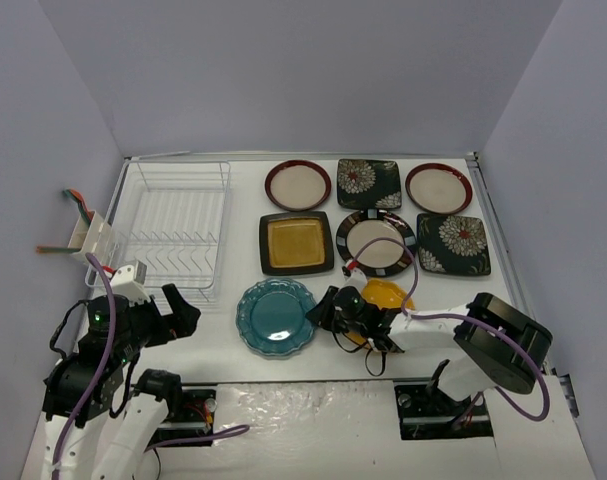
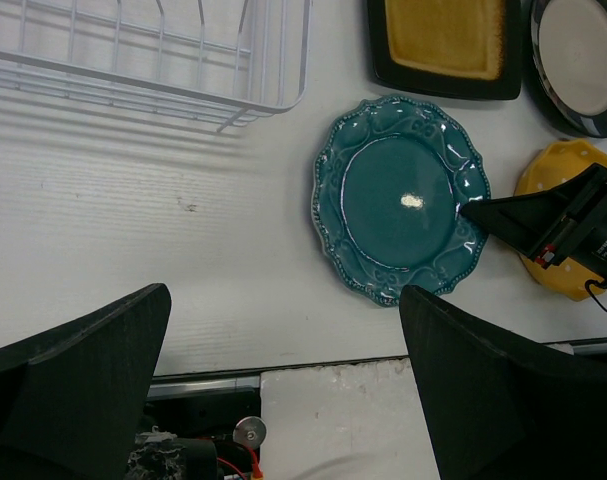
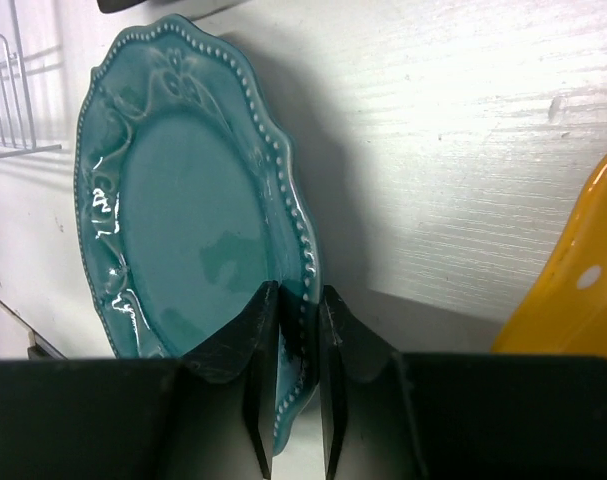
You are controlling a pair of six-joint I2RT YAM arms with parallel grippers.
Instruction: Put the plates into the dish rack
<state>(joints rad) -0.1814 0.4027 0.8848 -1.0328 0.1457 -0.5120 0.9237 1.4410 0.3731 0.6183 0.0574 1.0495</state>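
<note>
Loading so far: nothing; the rack (image 1: 173,235) stands empty at the table's (image 1: 245,215) left edge, and every plate in view lies on the table.
Left to do: teal plate (image 1: 273,317) first, it seems, then seven other plates (image 1: 296,244).
Right gripper (image 3: 297,340): clamped on the teal plate's right rim.
Left gripper (image 2: 283,300): fingers wide apart, holding nothing.
Teal plate: mid-table by the near edge, flat, face up; round, so no long axis.

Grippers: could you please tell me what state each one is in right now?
Left gripper: open, holding nothing.
Right gripper: closed on the rim of the teal plate.
</note>
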